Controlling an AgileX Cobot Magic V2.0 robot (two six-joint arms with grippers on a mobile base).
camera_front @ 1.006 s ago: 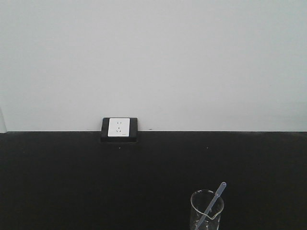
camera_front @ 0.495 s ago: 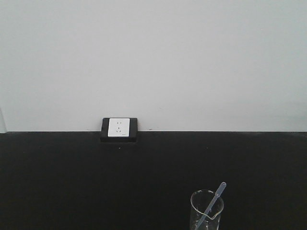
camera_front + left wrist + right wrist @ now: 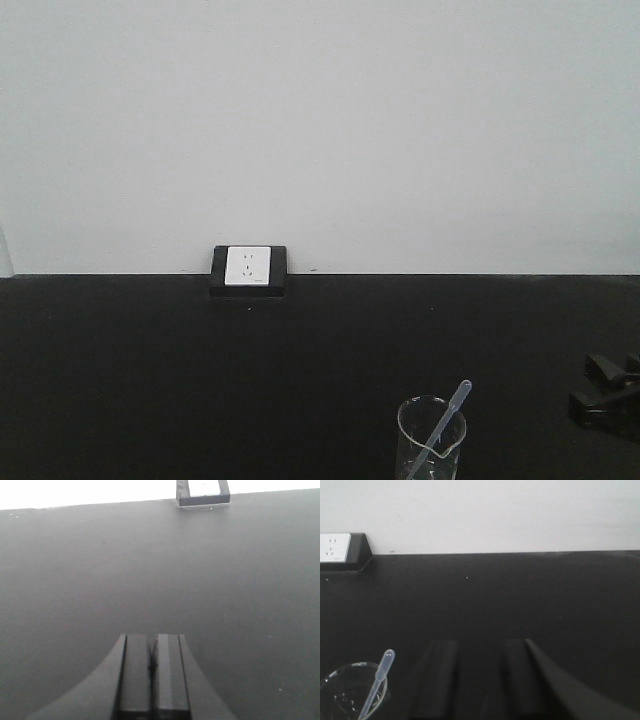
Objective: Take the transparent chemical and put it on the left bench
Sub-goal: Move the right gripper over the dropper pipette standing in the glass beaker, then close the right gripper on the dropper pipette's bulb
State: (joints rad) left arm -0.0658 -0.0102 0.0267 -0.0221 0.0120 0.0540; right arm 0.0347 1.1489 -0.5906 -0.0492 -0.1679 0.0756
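While right pincer gapes and left pincer is pressed together, transparent chemical leans bulb up-right in beaker.

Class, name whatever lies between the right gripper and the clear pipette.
In the front view, only bare bench and the beaker wall separate right gripper from pipette.

From my screens, the bench is plain matte black with no pattern, only a few pale specks. The wall reads a flat off-white. The socket has a white face set in a black housing. The beaker is clear, the pipette colourless. The left gripper looks dark grey, the right gripper black.
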